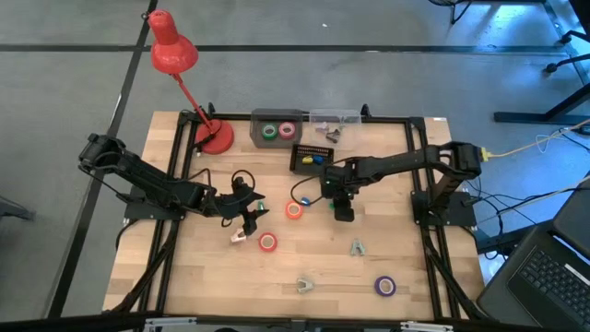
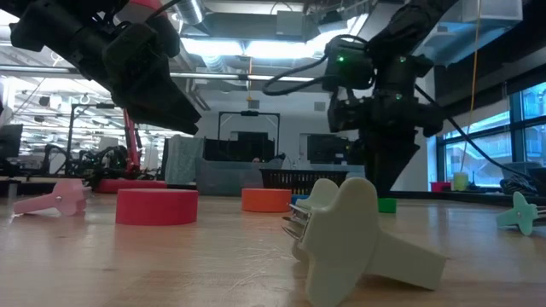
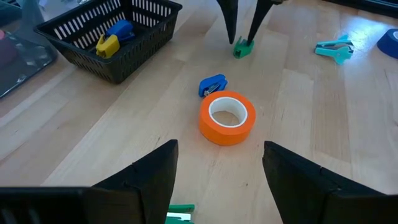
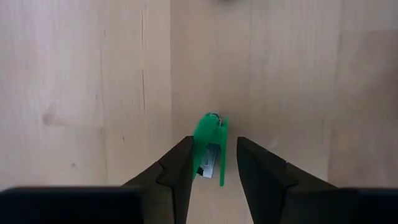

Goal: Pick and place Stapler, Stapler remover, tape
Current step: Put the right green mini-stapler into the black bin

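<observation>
My right gripper (image 4: 211,167) is open and points down, its fingers either side of a small green stapler (image 4: 210,144) that lies on the table (image 1: 332,203). My left gripper (image 3: 221,168) is open and hovers above the table, short of the orange tape roll (image 3: 227,117); a blue stapler (image 3: 212,85) lies just beyond the roll. A red-pink tape roll (image 1: 267,242) and a purple one (image 1: 384,286) lie flat on the wood. Pink (image 1: 238,238), teal (image 1: 357,247) and beige (image 1: 304,283) staple removers lie toward the near edge. My right gripper comes at the green stapler from above, one finger (image 4: 180,168) close against its side (image 4: 198,149) and the other a little apart. I cannot tell whether either finger touches it. The stapler rests on the table.
A black basket (image 1: 300,166) at the far side holds a blue and a yellow stapler. A grey bin (image 1: 277,116) holds green and pink tape rolls, beside a clear box (image 1: 332,118). A red desk lamp (image 1: 217,138) stands at the far left corner. A small green item (image 3: 180,213) lies under my left gripper.
</observation>
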Robot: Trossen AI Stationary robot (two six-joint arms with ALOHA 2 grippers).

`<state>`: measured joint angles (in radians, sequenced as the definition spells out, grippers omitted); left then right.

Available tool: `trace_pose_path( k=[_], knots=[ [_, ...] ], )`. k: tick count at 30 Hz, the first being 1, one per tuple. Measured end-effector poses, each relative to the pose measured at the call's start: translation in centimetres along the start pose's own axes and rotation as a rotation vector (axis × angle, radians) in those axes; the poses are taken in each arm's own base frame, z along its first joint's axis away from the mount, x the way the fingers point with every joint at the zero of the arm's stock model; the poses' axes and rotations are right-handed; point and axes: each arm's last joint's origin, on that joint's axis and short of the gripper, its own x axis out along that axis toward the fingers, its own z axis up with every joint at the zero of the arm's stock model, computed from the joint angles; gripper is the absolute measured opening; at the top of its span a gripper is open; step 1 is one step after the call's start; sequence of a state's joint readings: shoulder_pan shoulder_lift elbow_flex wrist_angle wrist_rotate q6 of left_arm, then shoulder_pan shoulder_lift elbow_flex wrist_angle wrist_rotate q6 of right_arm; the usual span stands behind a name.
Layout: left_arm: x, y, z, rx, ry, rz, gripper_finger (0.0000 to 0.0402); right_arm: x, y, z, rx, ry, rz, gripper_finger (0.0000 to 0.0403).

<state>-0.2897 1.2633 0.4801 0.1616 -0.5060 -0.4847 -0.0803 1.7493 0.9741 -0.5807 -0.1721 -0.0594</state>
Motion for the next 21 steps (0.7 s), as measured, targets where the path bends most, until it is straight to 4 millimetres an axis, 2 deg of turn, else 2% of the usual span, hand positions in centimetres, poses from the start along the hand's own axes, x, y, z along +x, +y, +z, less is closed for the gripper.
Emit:
trace_pose_path(
  k=[7,12,15,18,21],
  knots=[
    [0.0,0.0,0.0,0.0,0.0,0.0,0.0226,0.1,0.01,0.03,0.023,-0.004,0.007,0.0124],
    [0.0,0.01,0.0,0.0,0.001,0.0,0.0226,0.29,0.41,-0.3,0.087,0.026,0.15,0.0124],
    [0.01,0.01,0.0,0.0,0.001,0.0,0.0226,0.34,0.51,-0.37,0.093,0.033,0.168,0.0126],
    [0.04,0.08,0.03,-0.002,0.0,0.003,0.0226,0.34,0.43,-0.4,0.09,0.036,0.151,0.0144],
    [0.04,0.08,0.03,-0.002,0.0,0.003,0.0226,0.37,0.37,-0.41,0.087,0.038,0.134,0.0181]
  ],
)
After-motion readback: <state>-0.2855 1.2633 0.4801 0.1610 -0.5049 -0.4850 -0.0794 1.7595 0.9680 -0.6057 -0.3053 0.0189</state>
